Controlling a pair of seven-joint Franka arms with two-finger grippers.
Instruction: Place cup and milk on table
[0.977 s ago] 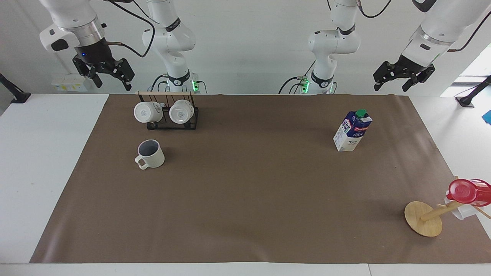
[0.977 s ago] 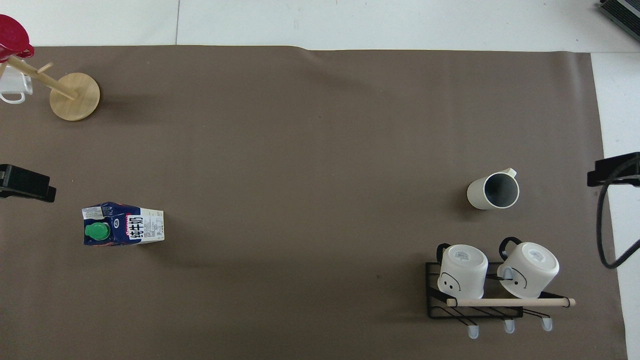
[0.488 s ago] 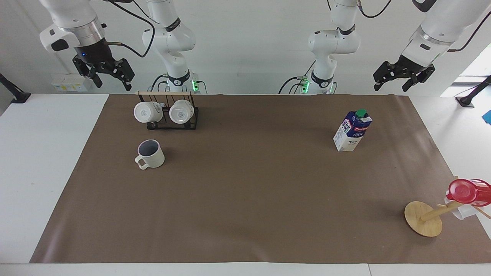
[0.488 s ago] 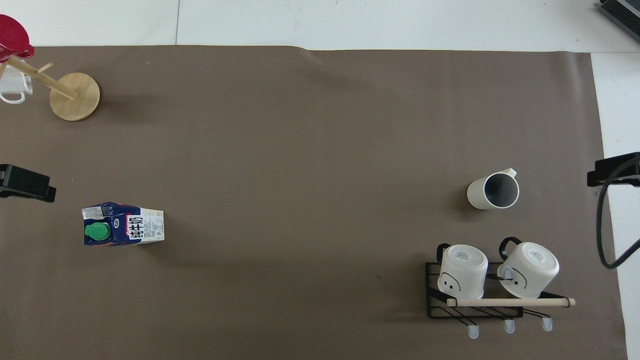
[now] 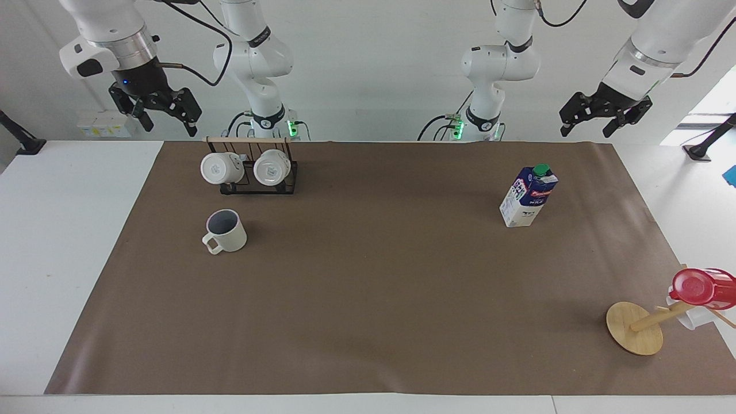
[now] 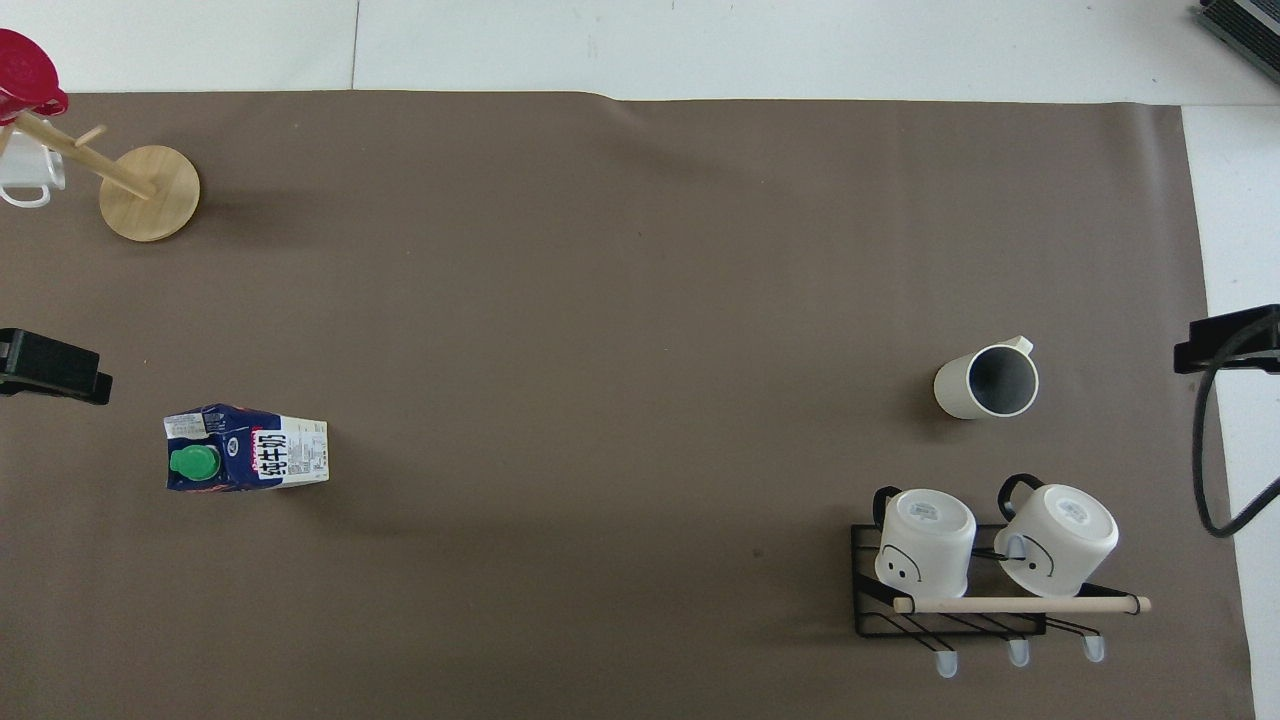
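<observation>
Both grippers hang raised and spread wide, empty: right gripper, left gripper. Well below them, cup and milk stand upright on the table, apart from either.

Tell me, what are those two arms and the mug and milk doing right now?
Left gripper and right gripper raised near the bases, fingers open, empty. Cup and milk upright on the table, apart. Nothing in the way.
</observation>
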